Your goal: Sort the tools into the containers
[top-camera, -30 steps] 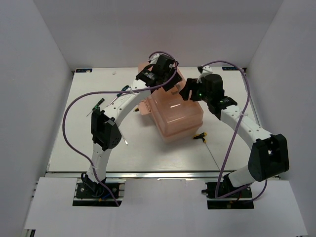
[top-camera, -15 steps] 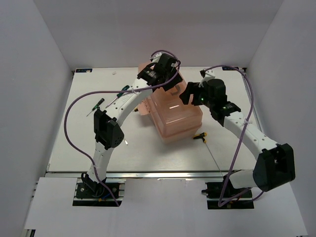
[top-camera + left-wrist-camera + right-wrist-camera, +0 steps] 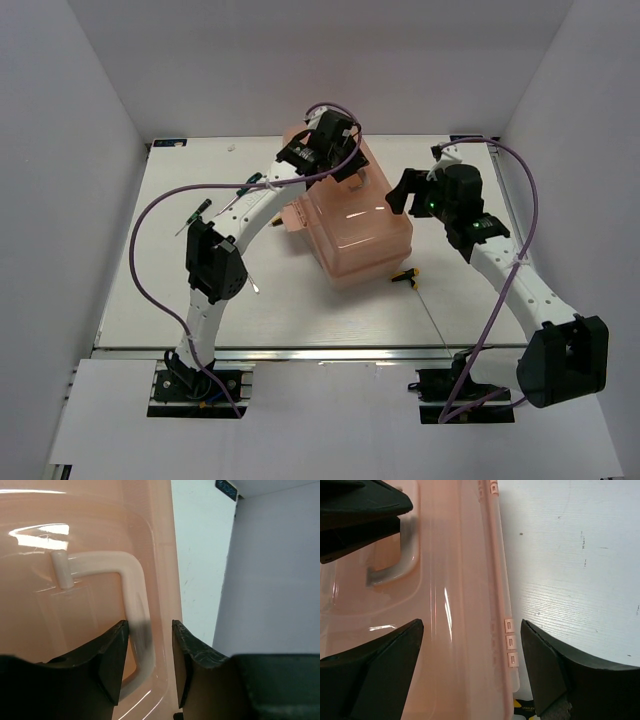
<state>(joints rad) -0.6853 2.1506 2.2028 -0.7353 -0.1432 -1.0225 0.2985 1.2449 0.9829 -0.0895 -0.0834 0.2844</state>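
The salmon-pink toolbox (image 3: 355, 235) sits mid-desk (image 3: 150, 290) with its rounded lid down. I see my left gripper (image 3: 148, 630) over the lid's white handle (image 3: 132, 587), jaws narrowly parted and straddling the bar; one finger (image 3: 112, 655) is against it, and a gap shows on the other side, so it is not clenched. My right gripper (image 3: 470, 625) hangs over the box's right edge, jaws spread wide, holding nothing. A yellow-black T-handle key (image 3: 405, 274) lies just beside the box; two green-and-black screwdrivers (image 3: 197, 215) lie well to its left.

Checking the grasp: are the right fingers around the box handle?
No; the right fingers straddle the box edge, beside the handle.
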